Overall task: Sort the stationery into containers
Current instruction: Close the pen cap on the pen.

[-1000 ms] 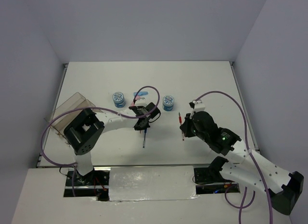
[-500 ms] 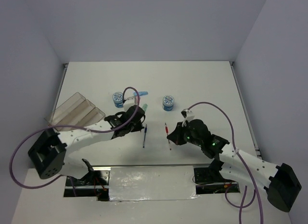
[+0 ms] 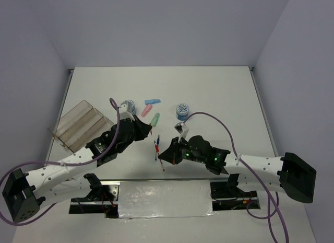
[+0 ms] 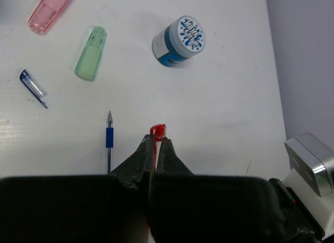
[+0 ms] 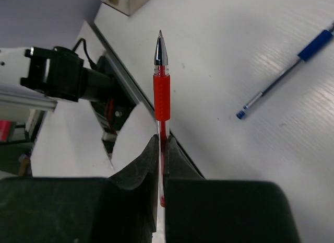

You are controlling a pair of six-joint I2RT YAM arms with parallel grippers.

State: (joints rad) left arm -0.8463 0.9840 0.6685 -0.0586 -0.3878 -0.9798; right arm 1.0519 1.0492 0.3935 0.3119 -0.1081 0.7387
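Left jaws pinched shut on red pen (image 4: 157,130) cap. Right jaws clamped on red pen (image 5: 161,91), held above tabletop (image 3: 219,91). Blue pen (image 4: 109,141) lies flat between both jaws. Clear tray (image 3: 78,125) at left, well apart.

Near the front middle of the table (image 3: 224,86), the left gripper (image 4: 156,145) and right gripper (image 5: 162,145) crowded close, one with a red pen cap, the other with a red pen (image 5: 161,91) jutting out, a blue pen (image 4: 109,141) lying just beside them. Highlighters (image 3: 155,118) and jars (image 3: 182,111) stood in the way just beyond; the far and right parts lay open.
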